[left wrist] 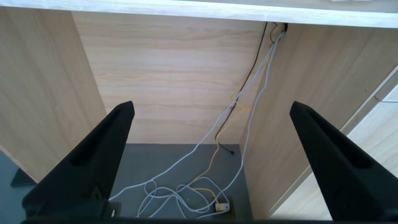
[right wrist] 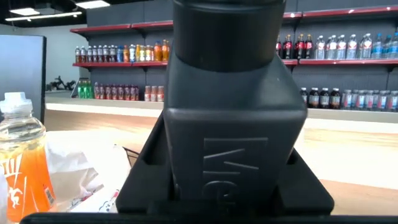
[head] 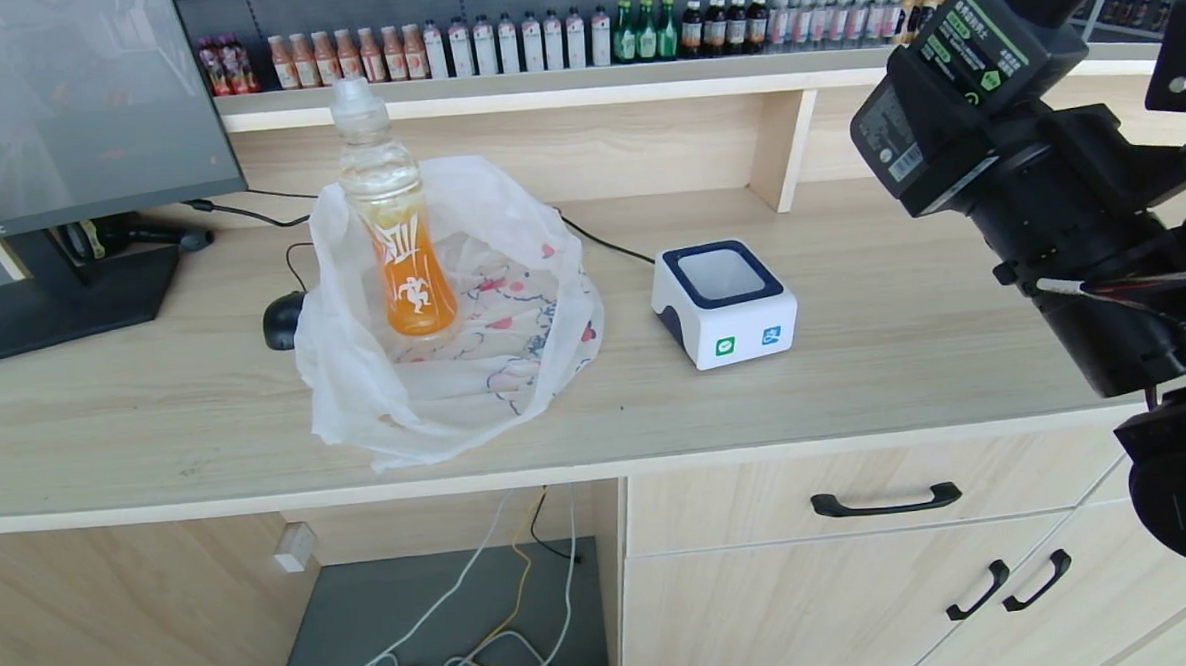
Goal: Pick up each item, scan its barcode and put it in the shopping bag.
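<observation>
A: Orange drink bottle [head: 393, 232]?
B: Upright inside white shopping bag [head: 540, 275], wooden counter [head: 901, 289]; scanner [head: 724, 302] just beside, mouse [head: 282, 320] at other side.
A: Grippers?
B: Left gripper [left wrist: 211, 109] below counter, fingers [left wrist: 99, 155] spread wide, nothing held, cables [left wrist: 186, 198] beyond. Right arm [head: 1047, 183]: gripping a black object.

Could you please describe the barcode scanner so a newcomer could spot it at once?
Look at the long light wooden counter. Right of the crumpled white plastic shopping bag sits a small white cube-shaped scanner. Only it has a dark blue frame around its top window.
</observation>
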